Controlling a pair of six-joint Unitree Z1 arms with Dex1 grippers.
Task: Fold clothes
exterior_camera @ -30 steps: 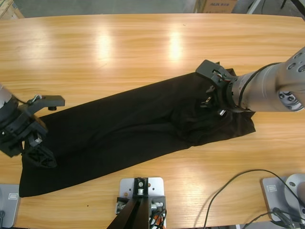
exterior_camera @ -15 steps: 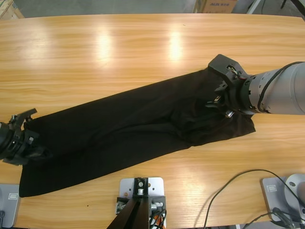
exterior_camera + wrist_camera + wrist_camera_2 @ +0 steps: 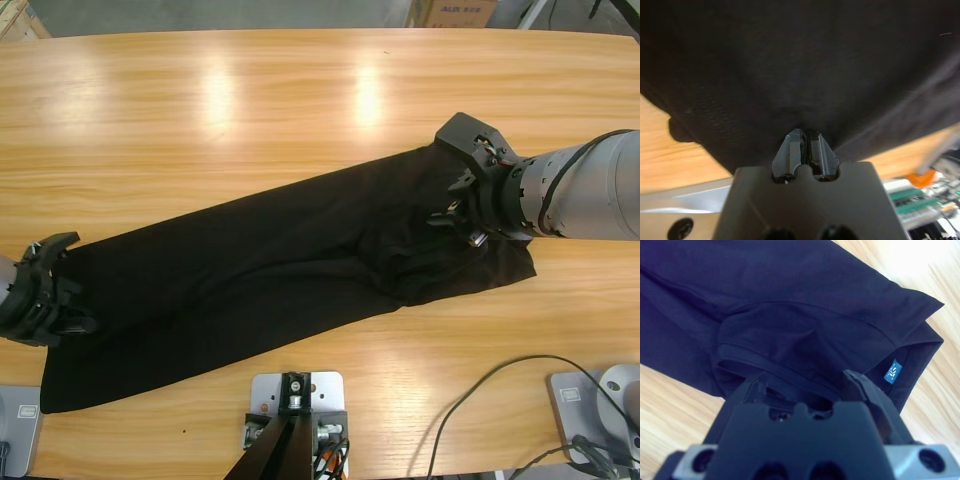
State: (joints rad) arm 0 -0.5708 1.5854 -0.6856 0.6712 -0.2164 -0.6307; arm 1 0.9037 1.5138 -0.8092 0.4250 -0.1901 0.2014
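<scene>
High view first: we see the black polo shirt [image 3: 290, 265] lying as a long band slantwise across the wooden desk [image 3: 250, 110], its lower end near the desk's front-left corner and its upper end right of the middle. Our left gripper [image 3: 55, 300] sits at that lower-left end, on the shirt's edge. In the left wrist view the left gripper's [image 3: 805, 150] two black jaws are pressed together, with the shirt's [image 3: 800, 65] dark knit fabric running right up to the tips, so we take it to be clamped on the cloth; bare wood shows on either side below the fabric.

Our right gripper [image 3: 450, 195] rests over the bunched upper-right end of the shirt, the silver arm coming in from the right edge. In the right wrist view the right gripper's [image 3: 807, 390] jaws stand apart, one on each side of a curved fold of the shirt [image 3: 790, 305], without closing on it. A small blue neck label [image 3: 891, 371] shows just beside the far jaw, near the shirt's folded corner, with pale desk wood beyond it.
</scene>
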